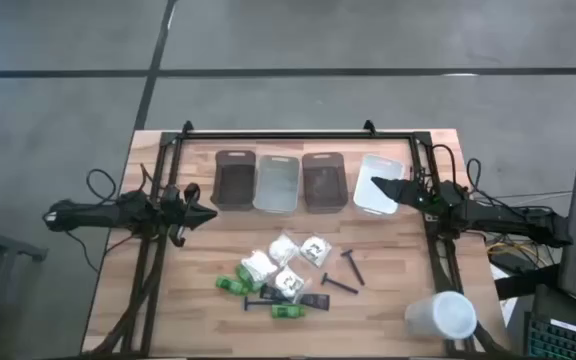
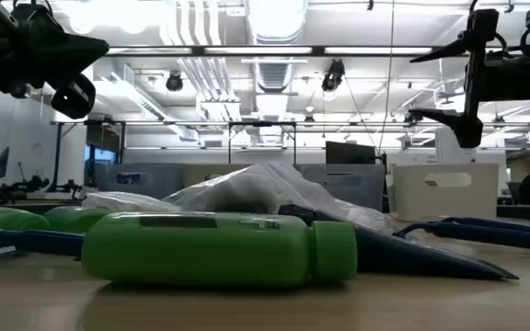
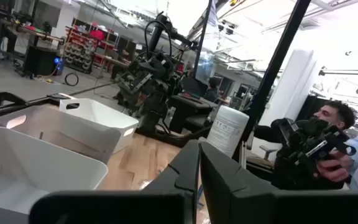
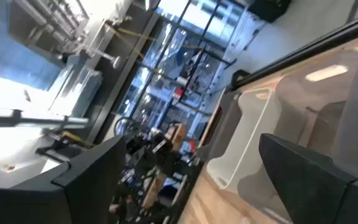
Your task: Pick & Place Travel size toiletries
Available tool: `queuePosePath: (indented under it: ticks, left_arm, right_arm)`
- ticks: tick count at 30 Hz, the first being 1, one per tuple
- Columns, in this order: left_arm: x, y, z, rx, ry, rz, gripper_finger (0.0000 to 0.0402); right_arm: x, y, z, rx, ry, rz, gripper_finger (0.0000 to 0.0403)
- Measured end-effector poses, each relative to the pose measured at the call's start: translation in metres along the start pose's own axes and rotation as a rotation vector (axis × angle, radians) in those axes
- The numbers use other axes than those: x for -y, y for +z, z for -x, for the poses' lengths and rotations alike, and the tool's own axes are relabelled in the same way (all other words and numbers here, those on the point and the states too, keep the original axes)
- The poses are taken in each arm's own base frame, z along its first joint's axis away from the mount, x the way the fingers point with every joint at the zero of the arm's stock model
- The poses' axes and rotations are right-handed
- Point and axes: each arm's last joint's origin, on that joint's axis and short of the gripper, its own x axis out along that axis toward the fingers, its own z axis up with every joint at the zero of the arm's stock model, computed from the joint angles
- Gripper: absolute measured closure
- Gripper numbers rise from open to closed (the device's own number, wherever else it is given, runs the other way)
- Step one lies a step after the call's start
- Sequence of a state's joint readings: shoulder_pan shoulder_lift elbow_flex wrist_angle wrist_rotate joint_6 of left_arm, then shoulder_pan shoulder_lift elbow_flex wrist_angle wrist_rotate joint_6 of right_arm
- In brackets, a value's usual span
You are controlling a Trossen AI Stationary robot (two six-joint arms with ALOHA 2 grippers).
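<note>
A wooden table seen from above carries a row of four rectangular bins along its far edge: a dark grey bin, a clear bin, a second dark grey bin and a white bin nearest the right edge.

The travel size toiletries lie in a loose cluster near the middle of the near edge. White clear-wrapped packets sit bunched together at the centre of the cluster. Bright green mini bottles lie on their sides on the cluster's left and near sides; in the low view one green bottle lies lengthwise close to the camera. Dark disposable razors lie just right of the packets, and a small black tube lies at the near side. A large white cup stands upright at the near right corner.

The left gripper hovers above the table near the left edge, level with the near ends of the bins, its fingers together and holding nothing. The right gripper hovers over the white bin at the far right, its fingers spread apart and empty.

In the left wrist view a person shows in the room beyond the table.
</note>
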State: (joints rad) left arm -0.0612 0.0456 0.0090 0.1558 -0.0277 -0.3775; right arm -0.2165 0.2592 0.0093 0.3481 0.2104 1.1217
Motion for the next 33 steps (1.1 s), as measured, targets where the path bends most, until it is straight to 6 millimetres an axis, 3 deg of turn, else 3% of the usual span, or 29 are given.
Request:
queuePosePath:
  ticks: [20,28,33]
  left_arm:
    - [0.000,0.000,0.000,0.000,0.000,0.000,0.0383]
    - [0.000,0.000,0.000,0.000,0.000,0.000,0.0383]
    - [0.000,0.000,0.000,0.000,0.000,0.000,0.0383]
  right_arm:
    - [0.005,-0.006,-0.005,-0.083,-0.037,-0.041,0.0039]
    - [0.009,-0.017,-0.007,-0.306,-0.043,-0.059,0.0039]
    - [-0.007,-0.024,-0.015,-0.492,-0.192,-0.010,0.0039]
